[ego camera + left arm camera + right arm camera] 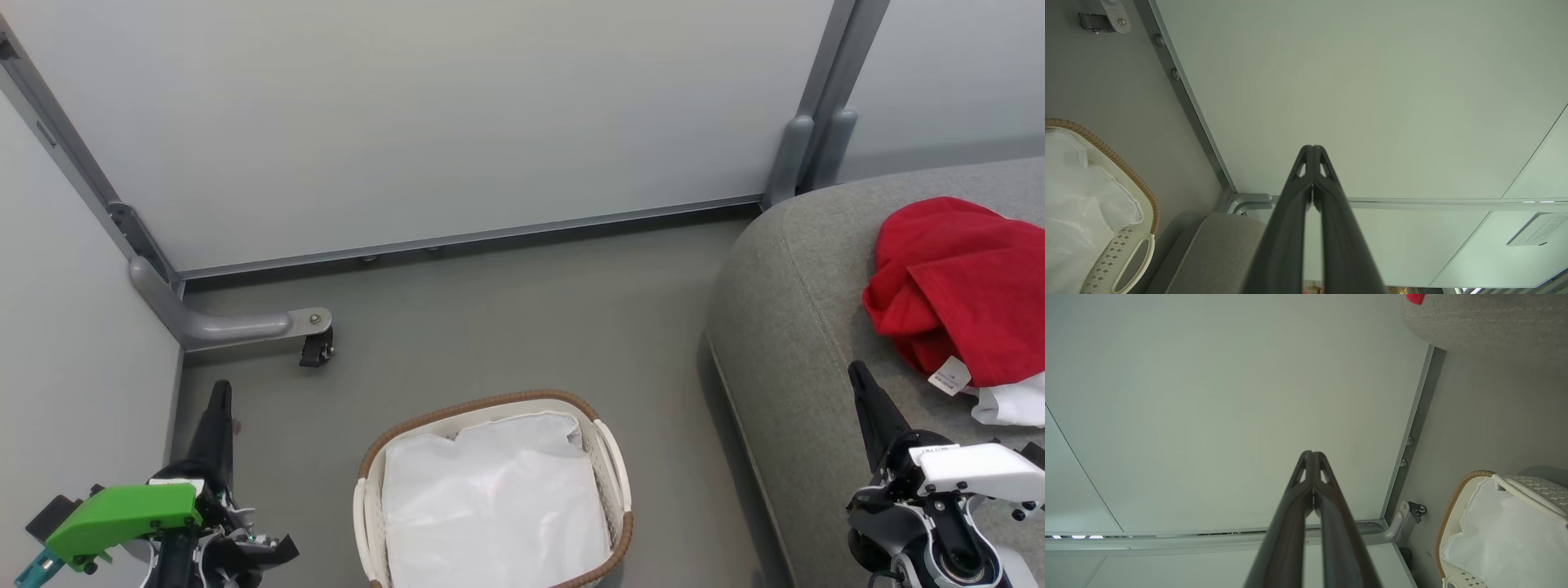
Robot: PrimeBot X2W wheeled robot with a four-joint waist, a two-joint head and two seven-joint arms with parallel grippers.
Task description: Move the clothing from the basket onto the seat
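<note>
The red clothing (955,286) lies heaped on the grey seat (800,327) at the right, its white tag (949,376) hanging at the front; a sliver of red (1416,298) also shows in the right wrist view. The cream basket (614,465) stands on the floor at bottom centre, holding just its white liner (490,498). My left gripper (220,390) is shut at the lower left, pointing up, apart from the basket. My right gripper (857,371) is shut over the seat's front part, just left of the clothing. Both wrist views show fingertips pressed together, left gripper (1312,148), right gripper (1312,453).
Pale partition panels (424,122) with grey metal frames close off the back and left. A curved grey foot with a black caster (314,347) stands on the grey floor (522,318) behind the basket. A white cloth (1012,404) lies under the clothing's front edge.
</note>
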